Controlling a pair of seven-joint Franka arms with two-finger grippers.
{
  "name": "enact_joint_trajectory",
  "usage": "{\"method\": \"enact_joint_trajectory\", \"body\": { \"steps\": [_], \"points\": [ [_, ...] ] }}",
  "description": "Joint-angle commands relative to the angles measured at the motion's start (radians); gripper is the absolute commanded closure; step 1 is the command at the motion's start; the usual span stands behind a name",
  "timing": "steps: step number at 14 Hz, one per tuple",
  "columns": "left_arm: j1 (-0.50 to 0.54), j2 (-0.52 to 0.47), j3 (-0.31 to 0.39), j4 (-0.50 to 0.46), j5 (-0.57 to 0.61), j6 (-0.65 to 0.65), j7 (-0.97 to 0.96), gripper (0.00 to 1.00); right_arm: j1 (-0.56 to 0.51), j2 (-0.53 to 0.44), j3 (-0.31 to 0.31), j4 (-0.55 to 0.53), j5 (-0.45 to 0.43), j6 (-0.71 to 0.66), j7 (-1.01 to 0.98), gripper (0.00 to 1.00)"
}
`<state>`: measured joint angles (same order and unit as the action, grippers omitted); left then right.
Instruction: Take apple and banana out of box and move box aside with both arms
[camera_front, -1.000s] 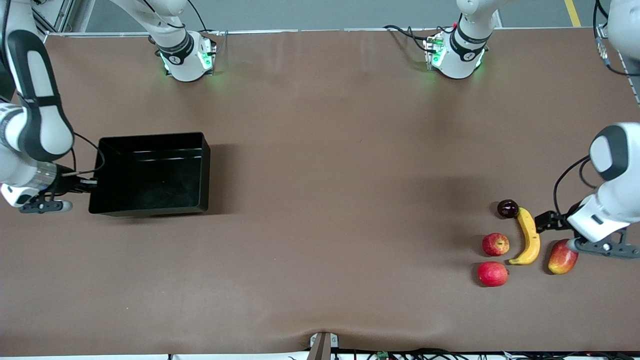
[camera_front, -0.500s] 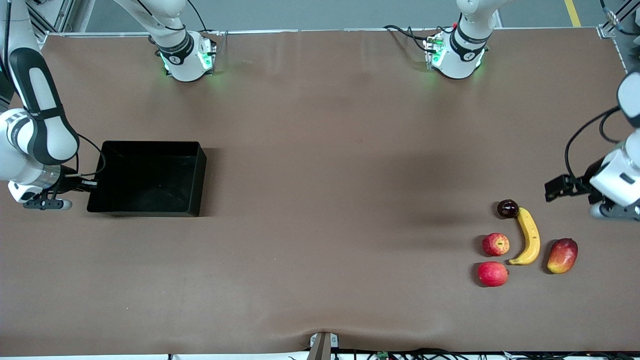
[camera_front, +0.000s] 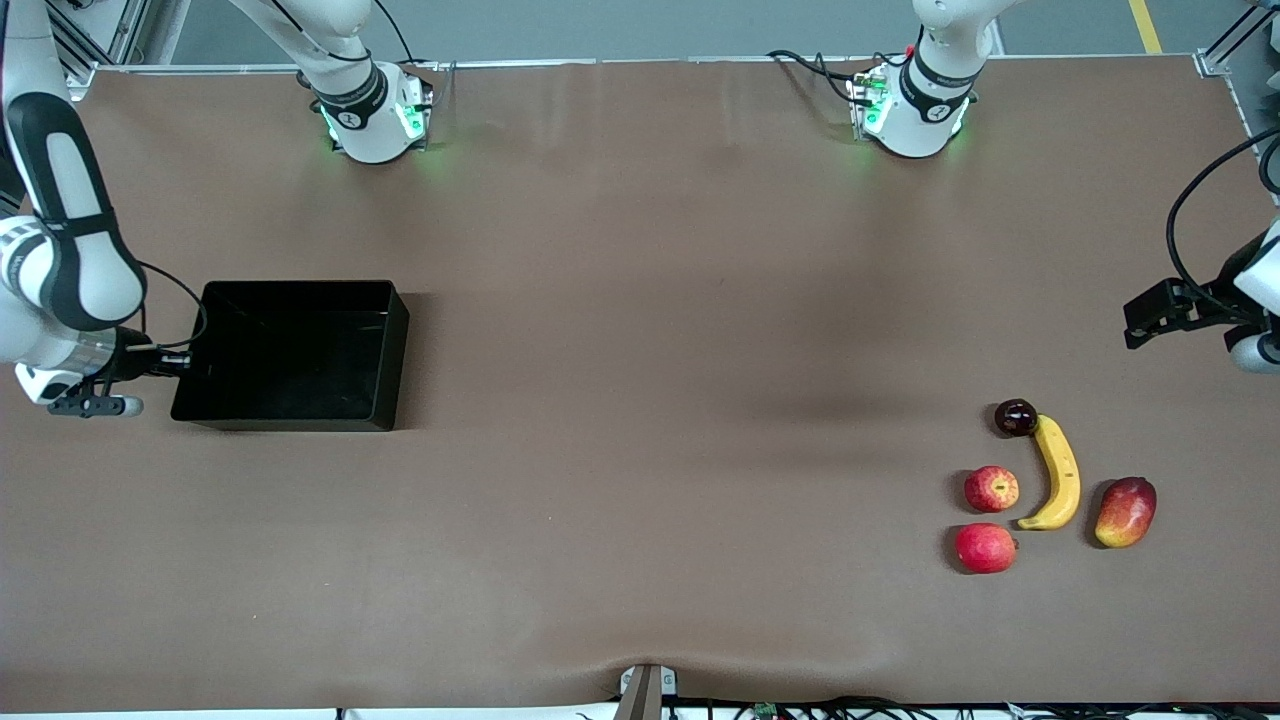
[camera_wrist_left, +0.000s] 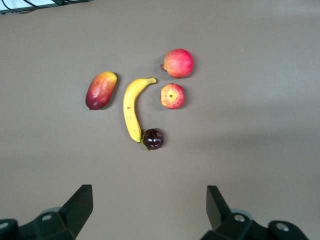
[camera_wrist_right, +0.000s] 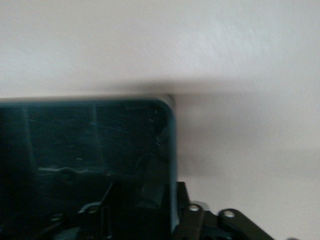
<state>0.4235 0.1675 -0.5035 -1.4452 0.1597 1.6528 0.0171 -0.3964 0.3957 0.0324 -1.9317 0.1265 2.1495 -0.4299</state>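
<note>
at box (camera_front: 290, 355) rim, right end effector (camera_front: 185, 367)

Black box (camera_front: 290, 355) lying mid-left of frame. Yellow banana (camera_front: 1058, 472), red-yellow apple (camera_front: 991, 489) lying lower right, apart.

This is a robotics lab or test cell. Two white robot arms are bolted by their bases (camera_front: 372, 120) along one edge of a wide worktop (camera_front: 640, 350) covered in a plain brown mat, green status lights glowing at each base. Loose cables (camera_front: 810, 62) run beside the bases, metal framing (camera_front: 95, 35) stands off the worktop's corner, and grey floor with a yellow line (camera_front: 1145, 25) lies past that edge.
</note>
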Motion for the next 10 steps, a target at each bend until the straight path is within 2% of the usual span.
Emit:
{"method": "enact_joint_trajectory", "body": {
  "steps": [1,3,5,6,10],
  "points": [
    [-0.172,-0.069,0.174,-0.01,-0.034,-0.05,0.006,0.0,0.042,-0.014,0.018,0.173,0.015,-0.167,-0.009,0.0],
    [-0.23,-0.12,0.232,-0.064,-0.104,-0.064,-0.008,0.0,0.082,-0.012,0.018,0.296,0.013,-0.209,-0.012,0.0],
    [-0.361,-0.164,0.368,-0.11,-0.115,-0.065,-0.011,0.0,0.097,-0.011,0.018,0.434,0.013,-0.307,-0.012,0.0],
    [-0.389,-0.193,0.4,-0.124,-0.118,-0.076,-0.011,0.0,0.117,-0.011,0.017,0.488,0.006,-0.345,-0.01,0.0],
    [-0.42,-0.278,0.404,-0.201,-0.127,-0.073,-0.019,0.0,0.186,-0.032,0.018,0.631,0.001,-0.519,0.081,0.0]
  ]
}}
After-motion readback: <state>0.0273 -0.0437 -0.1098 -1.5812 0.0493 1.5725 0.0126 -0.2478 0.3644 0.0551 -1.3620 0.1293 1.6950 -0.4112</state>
